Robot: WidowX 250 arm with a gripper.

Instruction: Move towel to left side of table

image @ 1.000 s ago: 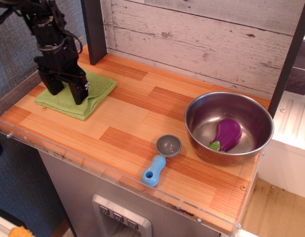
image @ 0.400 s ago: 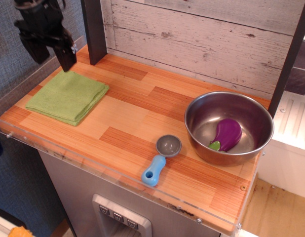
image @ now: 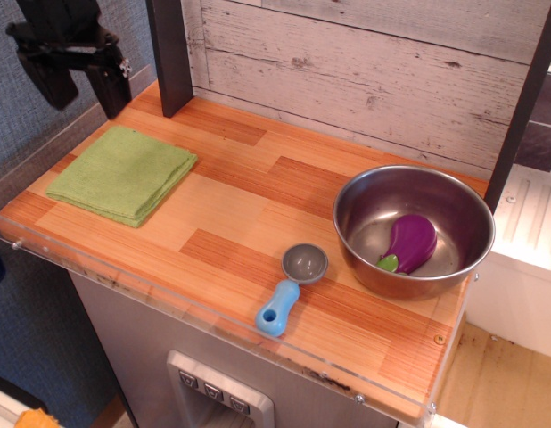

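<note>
The gripper (image: pixel 78 91) has been lifted clear of the towel (image: pixel 122 174) and raised to the far left corner, its jaws spread and nothing held between them. The towel has been left flat at the left end of the counter (image: pixel 258 209), well apart from the bowl (image: pixel 414 231) and scoop (image: pixel 290 287), so the task is judged done.

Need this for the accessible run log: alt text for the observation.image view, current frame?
A folded green towel lies flat at the left end of a wood-plank table, with the open black gripper raised above its far corner, fingers empty. To the right sit a blue-handled scoop and a steel bowl holding a purple toy eggplant.
</note>
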